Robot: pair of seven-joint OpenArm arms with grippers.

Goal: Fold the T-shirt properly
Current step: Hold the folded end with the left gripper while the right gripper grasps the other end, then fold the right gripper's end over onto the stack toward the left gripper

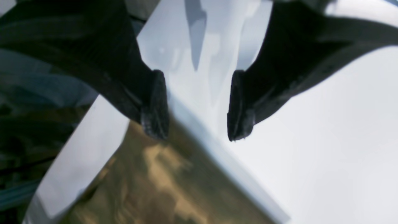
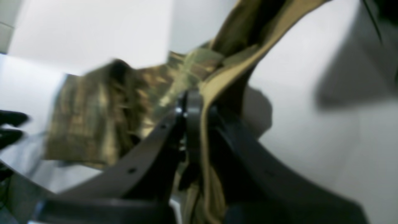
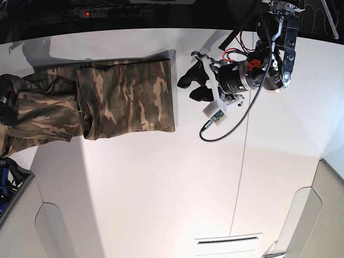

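Observation:
The camouflage T-shirt [image 3: 126,97] lies partly folded on the white table [image 3: 161,188], with its left part bunched and running off the base view's left edge. My left gripper [image 3: 191,86] is open and empty, just right of the shirt's right edge. In the left wrist view its jaws stand wide apart [image 1: 196,132] above the table, with the shirt's edge [image 1: 161,180] below the left finger. My right gripper [image 2: 199,105] is shut on a tan-edged fold of the shirt [image 2: 93,118] and holds it lifted. In the base view it is nearly out of frame at the left edge.
A power strip with a red light [image 3: 88,12] lies at the table's far edge. A blue object [image 3: 8,177] sits off the table's lower left. A black cable [image 3: 236,123] loops from the left arm over the table. A seam [image 3: 242,161] runs down the tabletop.

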